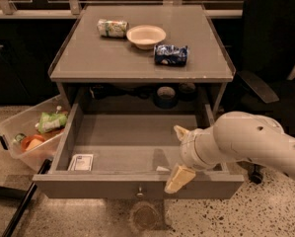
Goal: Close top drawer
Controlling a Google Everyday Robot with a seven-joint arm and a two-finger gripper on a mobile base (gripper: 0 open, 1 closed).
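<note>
We record the arm [255, 143] entering from the right, below the front-right corner of the counter [112, 58]. The pincer [179, 155] is open, straddling the front of the top drawer [137, 189]. The arm's far end is cut off.

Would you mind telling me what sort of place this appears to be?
Probably an office or lab corner: a black office chair beside a grey cabinet, a speckled floor and a plastic snack bin. The robot's hand hovers over the front right of the open top drawer.
</note>
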